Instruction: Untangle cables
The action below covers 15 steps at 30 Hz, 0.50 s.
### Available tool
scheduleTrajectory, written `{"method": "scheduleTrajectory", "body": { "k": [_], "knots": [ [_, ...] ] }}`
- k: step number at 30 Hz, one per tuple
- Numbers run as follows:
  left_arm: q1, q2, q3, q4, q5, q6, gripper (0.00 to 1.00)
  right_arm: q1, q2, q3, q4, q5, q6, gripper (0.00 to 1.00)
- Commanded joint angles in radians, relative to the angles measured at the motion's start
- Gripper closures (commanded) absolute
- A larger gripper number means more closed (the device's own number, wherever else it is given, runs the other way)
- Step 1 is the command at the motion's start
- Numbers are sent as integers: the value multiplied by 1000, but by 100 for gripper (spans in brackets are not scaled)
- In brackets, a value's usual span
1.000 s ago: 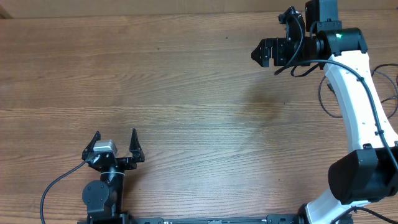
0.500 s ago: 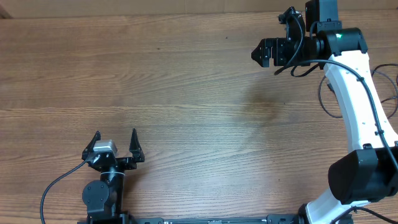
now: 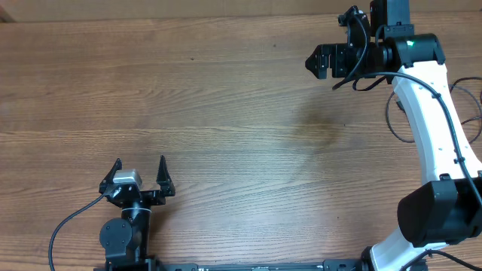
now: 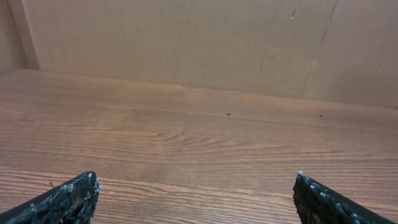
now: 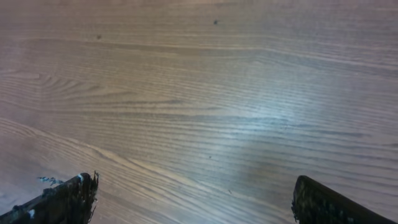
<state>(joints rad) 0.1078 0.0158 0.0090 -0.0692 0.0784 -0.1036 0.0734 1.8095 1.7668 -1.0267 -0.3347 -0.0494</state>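
Note:
Thin black cords (image 3: 473,105) loop at the table's far right edge, partly behind the right arm; no plugs show, and I cannot tell if these are the cables. My right gripper (image 3: 310,62) is open and empty, held over bare wood at the back right and pointing left. Its wrist view (image 5: 196,180) shows only wood grain between the fingertips. My left gripper (image 3: 139,172) is open and empty near the front left. Its wrist view (image 4: 196,180) shows bare table. No loose cable lies near either gripper.
The wooden table (image 3: 226,113) fills the overhead view. A brown wall (image 4: 186,37) stands behind the table's far edge in the left wrist view. A thicker black arm cable (image 3: 64,226) curves off the left arm's wrist.
The right gripper has shifted very slightly toward the back right. The left arm has not moved.

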Motion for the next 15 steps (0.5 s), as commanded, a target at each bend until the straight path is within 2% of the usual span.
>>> {"method": "scheduleTrajectory", "body": {
  "k": [1, 7, 15],
  "knots": [
    [10, -11, -4, -3, -3, 14, 0, 11, 0, -1, 27, 21, -4, 0],
    [10, -11, -4, -3, -3, 14, 1, 65, 0, -9, 45, 121, -5, 0],
    [10, -11, -4, -3, -3, 14, 1, 115, -11, -138, 164, 189, -5, 0]
  ]
}}
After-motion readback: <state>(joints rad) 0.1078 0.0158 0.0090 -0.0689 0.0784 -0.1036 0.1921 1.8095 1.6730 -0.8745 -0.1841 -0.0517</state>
